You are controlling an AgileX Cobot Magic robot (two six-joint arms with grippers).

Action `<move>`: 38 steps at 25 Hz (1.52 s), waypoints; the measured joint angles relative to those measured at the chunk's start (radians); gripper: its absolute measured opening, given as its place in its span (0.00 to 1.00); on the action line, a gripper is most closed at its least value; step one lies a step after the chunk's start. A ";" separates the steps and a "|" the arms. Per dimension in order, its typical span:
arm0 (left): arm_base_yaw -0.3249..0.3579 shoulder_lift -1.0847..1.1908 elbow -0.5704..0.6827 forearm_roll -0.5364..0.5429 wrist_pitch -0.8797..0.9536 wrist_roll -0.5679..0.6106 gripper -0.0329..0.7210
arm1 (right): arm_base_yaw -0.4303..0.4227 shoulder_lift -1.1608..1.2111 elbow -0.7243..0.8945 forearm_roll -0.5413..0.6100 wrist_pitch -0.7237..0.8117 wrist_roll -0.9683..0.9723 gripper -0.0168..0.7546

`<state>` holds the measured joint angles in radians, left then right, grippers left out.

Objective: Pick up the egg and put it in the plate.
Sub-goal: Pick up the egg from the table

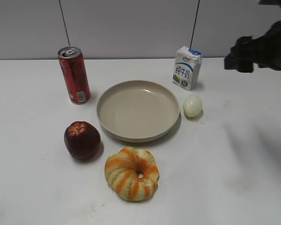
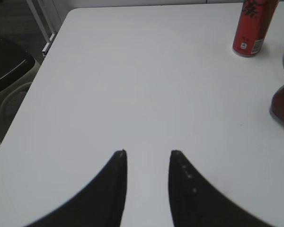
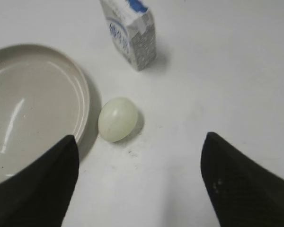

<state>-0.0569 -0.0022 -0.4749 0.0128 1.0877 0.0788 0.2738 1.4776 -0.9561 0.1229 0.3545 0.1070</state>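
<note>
Exterior view had the table as the biggest thing, white, with everything sitting on it. Plate was centre, bare inside. Around it: ring-shaped bread in front, apple front-left, red can back-left, milk carton back-right. Egg lay on the table just beside the plate's right rim, not in it, carton behind it and apart from it.

Right gripper was released, jaws spread wide, nothing between them. In the right wrist view the egg sat ahead of the jaws and a bit left of their midline, toward the plate side. Its long axis looked tilted diagonally, but the outline was nearly round from that angle, so low confidence. The right arm was up and well back from the egg in the exterior view.

Left gripper had its jaws parted with a narrow gap, empty, over bare table; only the can and edges of apple and plate showed at the frame's right.

Judgement: right arm was the nearer one. Next move needed forward and down, slight left shift to centre the egg, with care not to clip the plate rim with the left jaw.
</note>
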 joint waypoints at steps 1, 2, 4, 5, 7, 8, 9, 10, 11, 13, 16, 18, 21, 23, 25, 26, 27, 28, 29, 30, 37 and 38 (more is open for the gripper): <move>0.000 0.000 0.000 0.000 0.000 0.000 0.36 | 0.007 0.059 -0.049 0.025 0.049 0.000 0.83; 0.000 0.000 0.000 0.000 0.000 0.000 0.36 | 0.013 0.108 -0.099 0.048 0.090 0.000 0.85; 0.000 0.000 0.000 0.000 0.000 0.000 0.36 | 0.019 0.217 -0.187 0.091 0.180 -0.011 0.87; 0.000 0.000 0.000 0.000 0.000 0.000 0.36 | 0.020 0.259 -0.231 0.116 0.209 -0.024 0.88; 0.000 0.000 0.000 0.000 0.000 0.000 0.36 | 0.021 0.349 -0.306 0.146 0.267 -0.039 0.88; 0.000 0.000 0.000 0.000 0.000 0.000 0.36 | 0.022 0.388 -0.342 0.154 0.290 -0.044 0.88; 0.000 0.000 0.000 0.000 0.000 0.000 0.36 | 0.022 0.418 -0.376 0.159 0.305 -0.046 0.88; 0.000 0.000 0.000 0.000 0.000 0.000 0.36 | 0.022 0.451 -0.401 0.160 0.318 -0.046 0.88; 0.000 0.000 0.000 0.000 0.000 0.000 0.36 | 0.022 0.481 -0.428 0.161 0.329 -0.047 0.87; 0.000 0.000 0.000 0.000 0.000 0.000 0.36 | 0.022 0.528 -0.472 0.164 0.338 -0.047 0.87; 0.000 0.000 0.000 0.000 0.000 0.000 0.36 | 0.022 0.583 -0.508 0.164 0.341 -0.047 0.85; 0.000 0.000 0.000 0.000 0.000 0.000 0.36 | 0.022 0.614 -0.512 0.163 0.342 -0.047 0.84; 0.000 0.000 0.000 0.000 0.000 0.000 0.36 | 0.022 0.650 -0.513 0.153 0.340 -0.045 0.81; 0.000 0.000 0.000 0.000 0.000 0.000 0.36 | 0.022 0.673 -0.514 0.144 0.336 -0.042 0.80; 0.000 0.000 0.000 0.000 0.000 0.000 0.36 | 0.022 0.690 -0.514 0.142 0.328 -0.042 0.78; 0.000 0.000 0.000 0.000 0.000 0.000 0.36 | 0.022 0.694 -0.514 0.140 0.325 -0.042 0.77; 0.000 0.000 0.000 0.000 0.000 0.000 0.36 | 0.022 0.697 -0.514 0.140 0.319 -0.041 0.75; 0.000 0.000 0.000 0.000 0.000 0.000 0.36 | 0.022 0.699 -0.514 0.139 0.315 -0.041 0.71; 0.000 0.000 0.000 0.000 0.000 0.000 0.36 | 0.022 0.700 -0.514 0.138 0.309 -0.041 0.67; 0.000 0.000 0.000 0.000 0.000 0.000 0.36 | 0.022 0.700 -0.514 0.137 0.305 -0.040 0.63; 0.000 0.000 0.000 0.000 0.000 0.000 0.36 | 0.022 0.701 -0.587 0.115 0.405 -0.040 0.62; 0.000 0.000 0.000 0.000 0.000 0.000 0.36 | 0.022 0.701 -0.616 0.111 0.451 -0.040 0.62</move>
<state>-0.0569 -0.0022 -0.4749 0.0128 1.0877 0.0788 0.2954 2.1783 -1.5721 0.2340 0.8054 0.0673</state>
